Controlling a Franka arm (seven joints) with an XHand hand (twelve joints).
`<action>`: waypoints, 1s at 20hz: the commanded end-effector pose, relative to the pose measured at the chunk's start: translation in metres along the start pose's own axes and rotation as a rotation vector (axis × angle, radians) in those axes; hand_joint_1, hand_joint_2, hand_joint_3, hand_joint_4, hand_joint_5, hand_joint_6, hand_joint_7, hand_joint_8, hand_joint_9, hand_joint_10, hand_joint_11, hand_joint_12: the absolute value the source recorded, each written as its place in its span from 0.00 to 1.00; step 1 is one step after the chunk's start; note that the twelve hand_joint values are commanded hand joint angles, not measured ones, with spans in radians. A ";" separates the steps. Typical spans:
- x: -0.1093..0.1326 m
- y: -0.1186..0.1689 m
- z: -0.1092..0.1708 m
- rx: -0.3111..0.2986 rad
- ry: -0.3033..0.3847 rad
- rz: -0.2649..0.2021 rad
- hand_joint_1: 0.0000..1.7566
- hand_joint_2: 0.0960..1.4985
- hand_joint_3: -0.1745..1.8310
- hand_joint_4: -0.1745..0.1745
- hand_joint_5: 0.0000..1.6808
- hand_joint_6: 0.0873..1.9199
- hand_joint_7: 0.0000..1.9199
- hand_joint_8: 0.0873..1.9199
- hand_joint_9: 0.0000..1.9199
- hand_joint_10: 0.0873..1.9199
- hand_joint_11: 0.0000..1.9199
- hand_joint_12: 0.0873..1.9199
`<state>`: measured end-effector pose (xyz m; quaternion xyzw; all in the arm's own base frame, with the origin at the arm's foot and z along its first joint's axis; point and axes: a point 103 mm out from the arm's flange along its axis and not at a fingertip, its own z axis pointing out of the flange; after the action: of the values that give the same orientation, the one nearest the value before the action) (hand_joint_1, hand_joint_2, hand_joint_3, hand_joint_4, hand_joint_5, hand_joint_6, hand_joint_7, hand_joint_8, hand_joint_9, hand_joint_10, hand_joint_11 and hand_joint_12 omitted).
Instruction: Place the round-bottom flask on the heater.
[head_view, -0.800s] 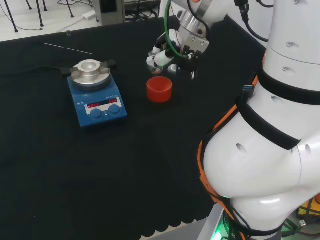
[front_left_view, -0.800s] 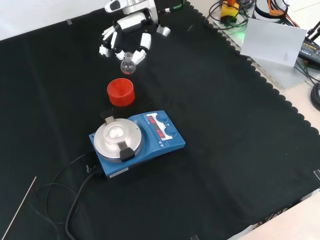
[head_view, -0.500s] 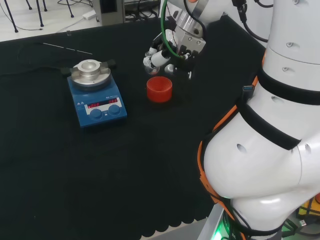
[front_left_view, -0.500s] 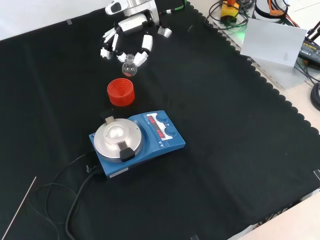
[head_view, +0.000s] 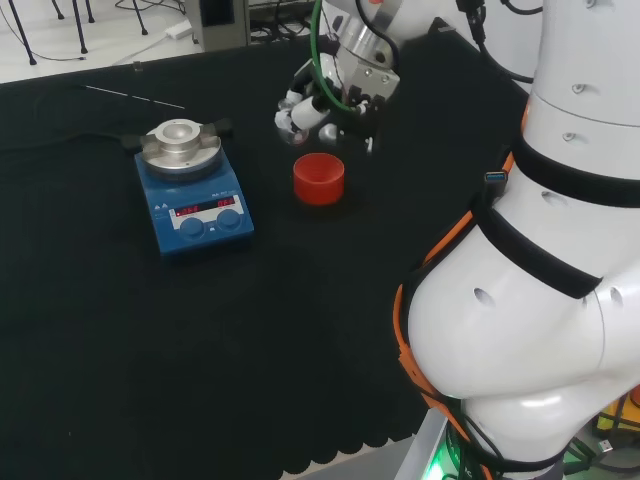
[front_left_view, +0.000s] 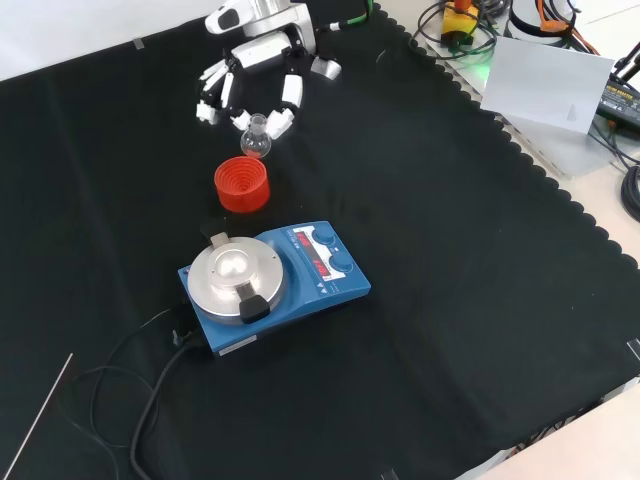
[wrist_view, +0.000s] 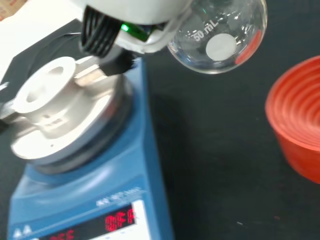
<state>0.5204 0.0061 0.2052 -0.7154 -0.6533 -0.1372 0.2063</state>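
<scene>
A small clear round-bottom flask hangs in the air, pinched at its neck by the hand. The hand and flask are above the cloth, just beyond the red ribbed stand in the front view. The blue heater with its round silver top plate stands nearer the front view's camera, past the stand. In the head view the heater lies to the left of the hand. Nothing rests on the plate.
The heater's black cable runs over the cloth toward the front view's lower left. A thin rod lies on the cloth beyond the heater in the head view. Cables and a grey box sit off the cloth's edge.
The hand has lifted the flask slightly and carried it left in the head view, toward the heater's side. Stand and heater have not moved.
</scene>
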 end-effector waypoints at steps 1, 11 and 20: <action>0.053 0.022 -0.001 0.022 0.013 -0.063 0.63 0.38 0.54 0.64 0.65 0.55 0.18 0.26 0.27 0.27 0.09 0.68; 0.096 0.047 0.008 0.049 0.018 -0.115 0.63 0.37 0.54 0.63 0.66 0.55 0.18 0.26 0.27 0.27 0.09 0.68; 0.133 0.073 0.025 0.076 -0.001 -0.164 0.63 0.37 0.54 0.63 0.66 0.55 0.18 0.26 0.27 0.27 0.09 0.68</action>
<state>0.5961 0.1007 0.2421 -0.6649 -0.7016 -0.1420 0.2131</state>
